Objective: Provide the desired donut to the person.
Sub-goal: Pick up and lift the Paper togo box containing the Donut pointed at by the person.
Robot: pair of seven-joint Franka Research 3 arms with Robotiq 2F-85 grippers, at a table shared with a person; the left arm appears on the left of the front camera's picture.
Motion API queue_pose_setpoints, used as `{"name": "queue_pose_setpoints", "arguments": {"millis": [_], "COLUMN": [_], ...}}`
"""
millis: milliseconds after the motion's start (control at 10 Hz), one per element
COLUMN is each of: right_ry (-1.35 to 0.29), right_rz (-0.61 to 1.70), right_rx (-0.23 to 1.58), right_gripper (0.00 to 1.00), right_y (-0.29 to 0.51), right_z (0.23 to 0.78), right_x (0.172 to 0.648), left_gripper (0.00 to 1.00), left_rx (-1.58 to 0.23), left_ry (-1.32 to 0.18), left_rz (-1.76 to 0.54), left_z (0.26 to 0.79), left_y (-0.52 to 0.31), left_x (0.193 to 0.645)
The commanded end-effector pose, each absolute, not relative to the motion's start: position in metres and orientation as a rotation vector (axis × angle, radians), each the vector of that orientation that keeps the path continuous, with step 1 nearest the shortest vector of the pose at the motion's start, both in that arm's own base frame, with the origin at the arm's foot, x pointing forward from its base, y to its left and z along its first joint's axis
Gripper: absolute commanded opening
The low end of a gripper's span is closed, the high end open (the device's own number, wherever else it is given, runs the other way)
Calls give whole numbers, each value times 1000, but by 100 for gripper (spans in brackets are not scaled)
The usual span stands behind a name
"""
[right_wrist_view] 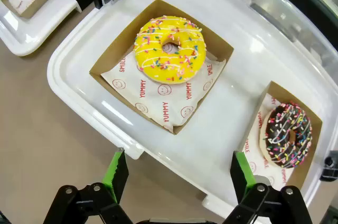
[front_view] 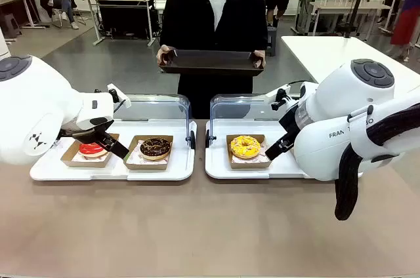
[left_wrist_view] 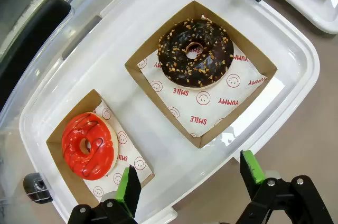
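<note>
the left gripper [left_wrist_view: 190, 176] hangs with its green pads spread wide and nothing between them, over the near rim of the left white tray [left_wrist_view: 296, 76], well to the robot's left of the yellow donut [right_wrist_view: 169, 49]. the right gripper [right_wrist_view: 179, 168] is just as wide open and just as empty, poised above the near rim of the right white tray [right_wrist_view: 68, 81], just on the robot's side of the yellow donut.

the yellow donut, dotted with coloured sprinkles, lies flat and hole-up on printed paper in an open cardboard box; being round, it has no long axis, and its box sits cornerwise to the right gripper. on the robot's right of the yellow donut, in the same tray, a chocolate sprinkled donut [right_wrist_view: 285, 134] lies flat in its own box. to the robot's left of the yellow donut, across the gap between the trays, sits a chocolate nut donut [left_wrist_view: 196, 52], and farther left a red glazed donut [left_wrist_view: 88, 145], each flat and boxed.

beyond the yellow donut, at the far side of the table [front_view: 197, 225], the person [front_view: 213, 22] stands holding a black serving tray [front_view: 211, 61] level in both hands, its long axis running side to side.
</note>
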State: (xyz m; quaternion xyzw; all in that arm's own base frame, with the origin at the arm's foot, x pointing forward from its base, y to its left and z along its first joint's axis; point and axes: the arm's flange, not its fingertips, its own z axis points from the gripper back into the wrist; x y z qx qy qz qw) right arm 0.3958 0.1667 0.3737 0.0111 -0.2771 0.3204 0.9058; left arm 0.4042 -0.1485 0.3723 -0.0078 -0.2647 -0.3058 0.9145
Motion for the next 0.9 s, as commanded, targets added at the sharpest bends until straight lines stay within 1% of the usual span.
{"name": "queue_pose_setpoints", "arguments": {"millis": [0,800], "right_ry": [-572,-572], "right_rz": [662,662], "right_rx": [23,23], "right_gripper": [100,100], "right_y": [167,167], "right_z": [374,374], "right_x": [396,396], "left_gripper": [100,100], "left_rx": [-16,-16], "left_ry": [-545,-545], "left_rz": [-629,-629], "left_z": [372,372], "left_y": [-149,-149], "left_x": [404,404]}}
